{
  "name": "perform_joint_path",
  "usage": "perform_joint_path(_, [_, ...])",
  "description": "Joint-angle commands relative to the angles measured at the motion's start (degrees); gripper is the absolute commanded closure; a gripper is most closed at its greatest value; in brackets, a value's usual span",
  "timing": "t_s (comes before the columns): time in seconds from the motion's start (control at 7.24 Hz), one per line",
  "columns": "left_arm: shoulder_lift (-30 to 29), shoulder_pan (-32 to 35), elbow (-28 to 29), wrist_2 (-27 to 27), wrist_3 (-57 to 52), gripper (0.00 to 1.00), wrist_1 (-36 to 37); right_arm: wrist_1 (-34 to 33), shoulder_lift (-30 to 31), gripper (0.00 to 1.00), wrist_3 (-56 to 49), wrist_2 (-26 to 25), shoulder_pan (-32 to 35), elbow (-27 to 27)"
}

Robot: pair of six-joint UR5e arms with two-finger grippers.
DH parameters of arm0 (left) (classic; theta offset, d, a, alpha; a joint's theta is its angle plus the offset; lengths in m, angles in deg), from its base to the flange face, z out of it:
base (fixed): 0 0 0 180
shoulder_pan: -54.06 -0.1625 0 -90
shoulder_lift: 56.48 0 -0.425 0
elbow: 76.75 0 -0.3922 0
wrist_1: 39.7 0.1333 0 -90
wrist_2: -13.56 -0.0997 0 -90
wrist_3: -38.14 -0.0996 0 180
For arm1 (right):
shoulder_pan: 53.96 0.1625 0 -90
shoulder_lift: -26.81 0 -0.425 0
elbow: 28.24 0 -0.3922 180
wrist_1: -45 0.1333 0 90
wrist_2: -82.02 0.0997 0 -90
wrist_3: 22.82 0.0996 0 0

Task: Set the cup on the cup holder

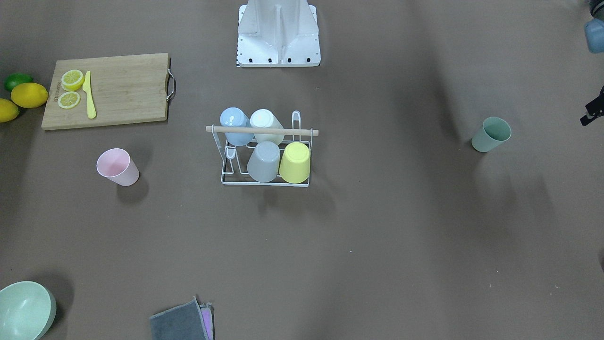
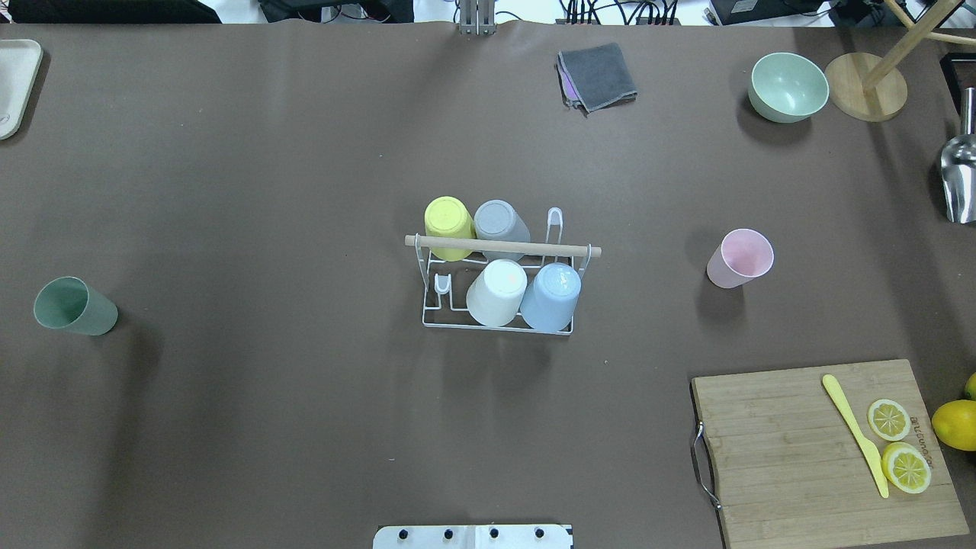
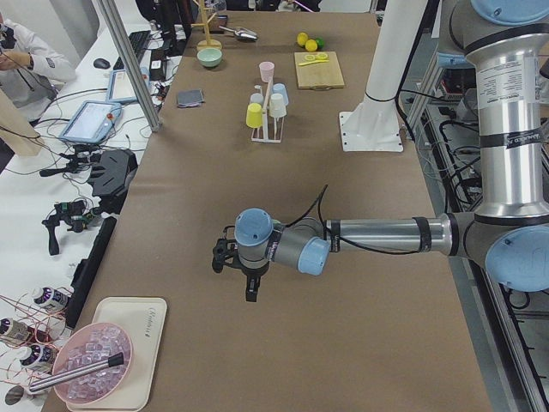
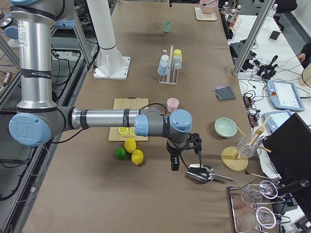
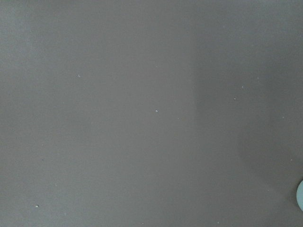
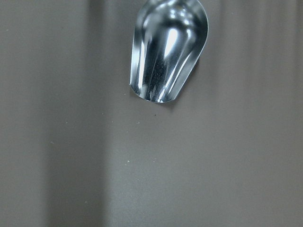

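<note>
The cup holder (image 2: 503,245) is a white wire rack with a wooden rod handle, standing mid-table; it also shows in the front view (image 1: 262,129). Four cups hang upside down on it: yellow, grey, white and blue. Two prongs are bare. A green cup (image 2: 74,306) stands upright far to the robot's left. A pink cup (image 2: 740,258) stands upright to the robot's right of the rack. My left gripper (image 3: 250,290) hovers over bare table at the left end. My right gripper (image 4: 174,164) hovers by a metal scoop (image 6: 168,52). I cannot tell whether either is open or shut.
A wooden cutting board (image 2: 801,450) with lemon slices and a yellow knife lies at the near right, with whole lemons (image 2: 957,423) beside it. A green bowl (image 2: 788,86), a wooden stand (image 2: 865,95) and a grey cloth (image 2: 598,75) are at the far side. A tray (image 3: 129,343) holds a pink bowl.
</note>
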Motion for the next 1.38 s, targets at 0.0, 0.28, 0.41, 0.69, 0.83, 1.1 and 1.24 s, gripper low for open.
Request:
perform_joint_path(0.0, [-0.08, 0.05, -0.09, -0.03, -0.03, 0.03, -0.08, 0.0, 0.09, 0.0, 0.17, -0.03, 0.5, -0.12])
perform_joint_path(0.28, [-0.08, 0.14, -0.09, -0.03, -0.03, 0.03, -0.08, 0.09, 0.18, 0.0, 0.26, 0.06, 0.5, -0.04])
perform_joint_path(0.41, [-0.08, 0.14, -0.09, -0.03, -0.03, 0.03, -0.08, 0.09, 0.27, 0.0, 0.26, 0.06, 0.5, -0.12])
perform_joint_path(0.69, [-0.17, 0.14, -0.09, -0.03, -0.03, 0.03, -0.08, 0.0, 0.18, 0.0, 0.35, -0.03, 0.5, 0.05])
perform_joint_path(0.83, [-0.08, 0.14, -0.09, -0.03, -0.03, 0.03, -0.08, 0.0, 0.27, 0.0, 0.35, 0.06, 0.41, 0.05])
perform_joint_path(1.1, [0.62, 0.31, -0.09, -0.2, -0.03, 0.03, -0.16, 0.0, 0.18, 0.0, 0.35, 0.4, 0.5, 0.31])
perform_joint_path(1.24, [0.19, 0.31, -0.18, -1.86, -0.03, 0.03, -0.25, 0.0, 0.27, 0.0, 0.44, 1.54, 0.5, 0.23])
